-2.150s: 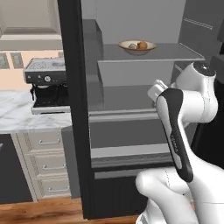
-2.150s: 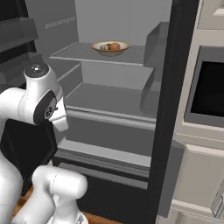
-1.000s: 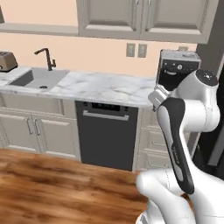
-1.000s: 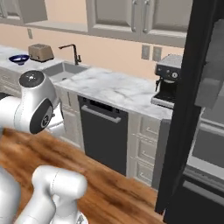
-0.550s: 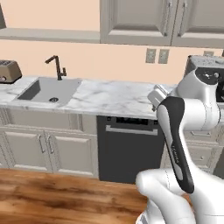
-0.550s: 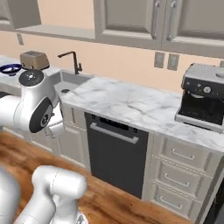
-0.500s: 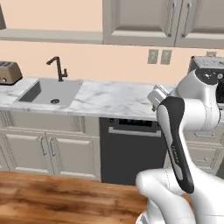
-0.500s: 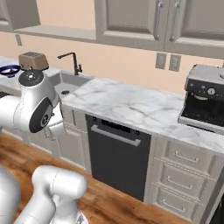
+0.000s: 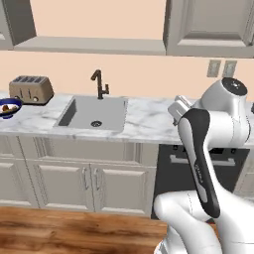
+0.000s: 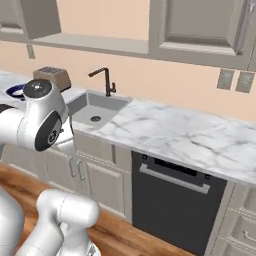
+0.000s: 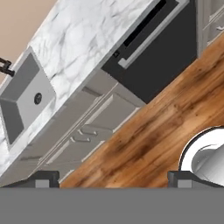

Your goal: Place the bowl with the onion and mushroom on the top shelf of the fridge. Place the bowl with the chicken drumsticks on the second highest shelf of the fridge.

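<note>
A dark blue bowl [image 9: 7, 107] with something brownish in it sits on the marble counter at the far left, beside the toaster; it appears again as the blue bowl [image 10: 17, 91] behind my arm's shoulder. What it holds is too small to name. My gripper [image 11: 113, 178] is open, its two dark fingertips [image 11: 41, 178] standing wide apart with nothing between them. It hangs over the wooden floor in front of the lower cabinets, well to the right of the bowl.
A sink [image 9: 94, 111] with a dark faucet [image 9: 100, 84] is set in the marble counter [image 10: 170, 132]. A toaster [image 9: 31, 89] stands left of it. A black dishwasher [image 10: 175, 200] sits under the counter to the right. Wooden floor [image 11: 144, 135] runs along the cabinets.
The base has turned and driven left, away from the open fridge. The coffee machine slid out of view; the sink, toaster and blue bowl came in. The arm's pose is unchanged.
</note>
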